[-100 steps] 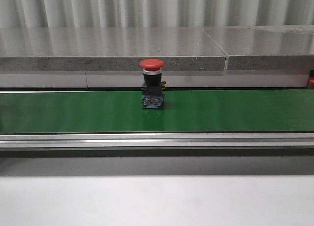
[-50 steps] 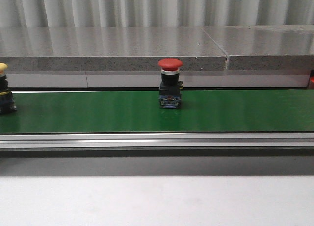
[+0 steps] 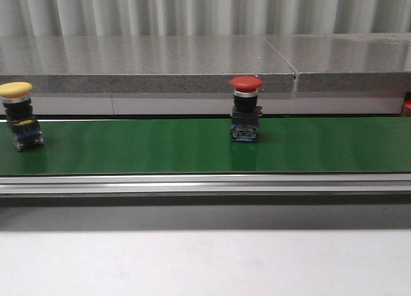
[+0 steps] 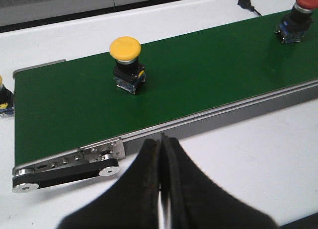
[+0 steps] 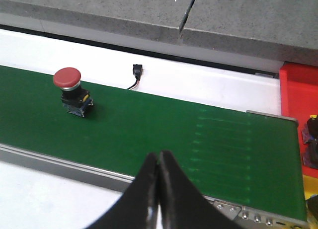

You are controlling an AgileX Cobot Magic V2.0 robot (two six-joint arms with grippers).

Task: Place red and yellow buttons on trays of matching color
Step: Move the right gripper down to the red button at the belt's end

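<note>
Short of the green belt [image 4: 198, 85], on the robot's side of it, both grippers wait with nothing in them: the left gripper [image 4: 161, 144] has its dark fingers pressed together, and the right gripper [image 5: 158, 162] is closed the same way. Neither touches a button.

Out on the belt things have moved. A second ago only the red button [image 3: 246, 118] was in the front view, near the belt's middle; it has since travelled steadily toward the robot's right. The yellow button [image 3: 20, 124] has come fully into view at the belt's left end. So the belt is feeding parts rightward, and I judge each pick will have to be timed to a moving target (the red one first, probably).

At the belt's right end a red tray [image 5: 298, 110] shows in the right wrist view, with something dark already in it; a yellow tray is partly visible just below it.

Both buttons stand upright on the belt, well apart: a broad mushroom cap, a black collar, a squat blocky base below.
</note>
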